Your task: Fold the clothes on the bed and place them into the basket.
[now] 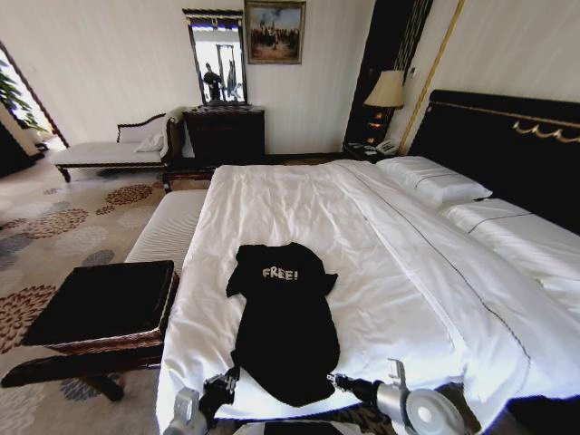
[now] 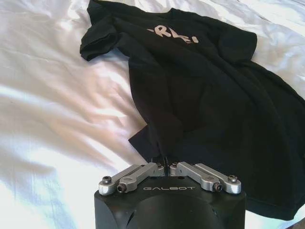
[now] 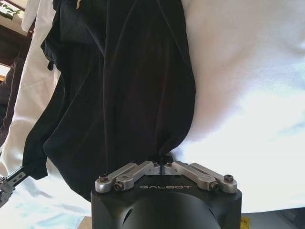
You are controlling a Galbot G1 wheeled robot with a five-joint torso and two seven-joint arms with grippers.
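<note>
i see the black short-sleeved t-shirt with white "free!" lettering (image 1: 281, 322) lying lengthwise at lower centre on the white-sheeted bed (image 1: 381, 245), collar toward the frame's top, hem toward me. my left gripper (image 1: 227, 379) and right gripper (image 1: 333, 381) are each clenched on a hem corner. the brown wicker basket with black top (image 1: 104, 304) sits lower left.

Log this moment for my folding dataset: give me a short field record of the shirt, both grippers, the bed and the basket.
shirt: black T-shirt, "FREE!" facing up, spread on the bed near its foot edge
left gripper: shut on the hem's left corner
right gripper: shut on the hem's right corner
bed: white duvet, pillows at the black headboard
basket: brown wicker, black top, on the bench to the left of the bed
fold state: not yet folded
</note>
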